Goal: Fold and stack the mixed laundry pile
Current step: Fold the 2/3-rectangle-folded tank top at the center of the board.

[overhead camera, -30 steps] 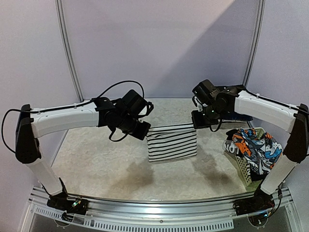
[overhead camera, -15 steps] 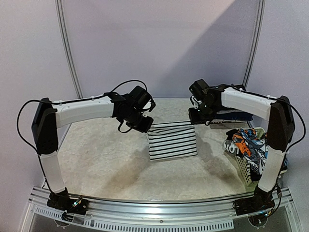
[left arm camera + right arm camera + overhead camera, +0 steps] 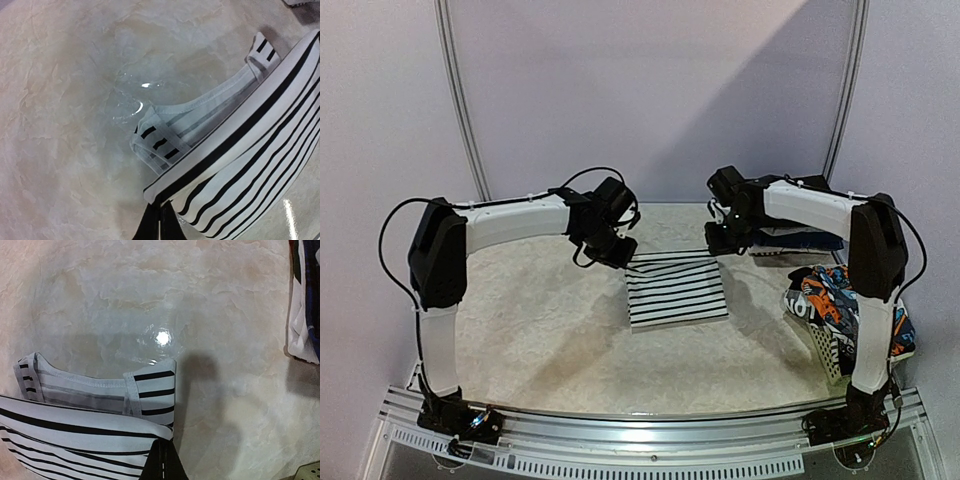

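Observation:
A white garment with thin black stripes (image 3: 677, 292) lies mostly flat on the table's middle, its far edge lifted. My left gripper (image 3: 625, 258) is shut on the far left corner of that edge, and my right gripper (image 3: 717, 247) is shut on the far right corner. In the left wrist view the black fingertips (image 3: 160, 212) pinch the folded striped hem (image 3: 235, 150). The right wrist view shows its tips (image 3: 162, 450) pinching the striped edge (image 3: 90, 435), with a lower layer beneath. A garment with orange, blue and black print (image 3: 840, 298) sits in the basket at right.
A white lattice basket (image 3: 823, 350) stands at the right near edge. A folded dark blue and white stack (image 3: 800, 240) lies behind the right arm; its edge shows in the right wrist view (image 3: 302, 305). The tabletop (image 3: 530, 320) is pale and mottled.
Both arms have moved toward the back of the table and lower, carrying the striped garment's top edge. The garment hung upright before; now it lies nearly flat.

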Available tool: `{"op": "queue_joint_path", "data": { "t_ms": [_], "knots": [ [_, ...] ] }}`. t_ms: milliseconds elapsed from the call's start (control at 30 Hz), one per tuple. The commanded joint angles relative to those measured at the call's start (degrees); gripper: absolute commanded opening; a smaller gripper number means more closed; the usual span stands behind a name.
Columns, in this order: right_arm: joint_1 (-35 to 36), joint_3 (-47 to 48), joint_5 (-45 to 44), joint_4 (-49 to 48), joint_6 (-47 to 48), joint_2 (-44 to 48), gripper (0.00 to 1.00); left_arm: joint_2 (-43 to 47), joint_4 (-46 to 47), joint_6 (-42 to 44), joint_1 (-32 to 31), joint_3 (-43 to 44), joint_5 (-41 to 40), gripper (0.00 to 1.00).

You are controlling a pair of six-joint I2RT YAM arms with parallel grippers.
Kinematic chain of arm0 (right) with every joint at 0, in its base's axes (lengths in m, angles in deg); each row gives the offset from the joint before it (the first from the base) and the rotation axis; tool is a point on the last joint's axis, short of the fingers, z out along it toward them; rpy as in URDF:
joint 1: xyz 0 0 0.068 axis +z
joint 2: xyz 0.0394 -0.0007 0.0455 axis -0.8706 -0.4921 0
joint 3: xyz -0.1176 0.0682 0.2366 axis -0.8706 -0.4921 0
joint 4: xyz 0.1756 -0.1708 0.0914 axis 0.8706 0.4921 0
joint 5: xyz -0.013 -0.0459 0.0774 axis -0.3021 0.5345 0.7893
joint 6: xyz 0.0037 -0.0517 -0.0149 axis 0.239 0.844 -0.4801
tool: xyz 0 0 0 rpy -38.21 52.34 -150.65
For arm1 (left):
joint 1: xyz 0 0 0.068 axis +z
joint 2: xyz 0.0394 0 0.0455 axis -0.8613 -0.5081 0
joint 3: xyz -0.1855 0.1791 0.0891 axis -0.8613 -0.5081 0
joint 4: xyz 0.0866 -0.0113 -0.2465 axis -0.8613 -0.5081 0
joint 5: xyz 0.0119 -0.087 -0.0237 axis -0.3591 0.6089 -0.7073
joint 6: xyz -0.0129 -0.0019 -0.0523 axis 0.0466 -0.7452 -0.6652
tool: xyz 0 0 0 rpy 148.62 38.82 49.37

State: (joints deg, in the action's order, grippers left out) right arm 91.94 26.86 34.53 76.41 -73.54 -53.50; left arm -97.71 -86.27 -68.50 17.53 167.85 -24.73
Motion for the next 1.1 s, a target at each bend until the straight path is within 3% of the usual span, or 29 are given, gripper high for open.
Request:
{"op": "queue_joint_path", "data": {
  "t_ms": [0,700,767,833,967,1067],
  "knots": [
    [-2.0,2.2,-0.3,0.0,1.2,-3.5,0.00,-3.0,-3.3,0.8,1.8,3.0,-0.5,0.00],
    [-3.2,8.3,1.3,-0.9,1.7,-11.2,0.00,-12.0,-2.1,1.5,4.5,8.5,0.0,0.02],
    [-3.5,9.0,1.2,-1.1,1.3,-12.1,0.04,-12.8,-1.2,1.6,4.9,8.7,0.0,0.08],
    [-3.7,9.7,0.8,-1.8,0.6,-12.8,0.16,-13.5,1.4,2.1,5.1,8.6,0.1,0.17],
    [-4.1,15.0,0.2,-1.3,-0.7,-13.7,0.38,-14.5,3.4,2.7,5.8,10.8,-2.6,0.41],
    [-4.2,16.8,-0.1,-0.9,-0.9,-11.6,0.47,-10.8,5.8,2.8,5.8,9.4,-4.1,0.61]
  ]
}}
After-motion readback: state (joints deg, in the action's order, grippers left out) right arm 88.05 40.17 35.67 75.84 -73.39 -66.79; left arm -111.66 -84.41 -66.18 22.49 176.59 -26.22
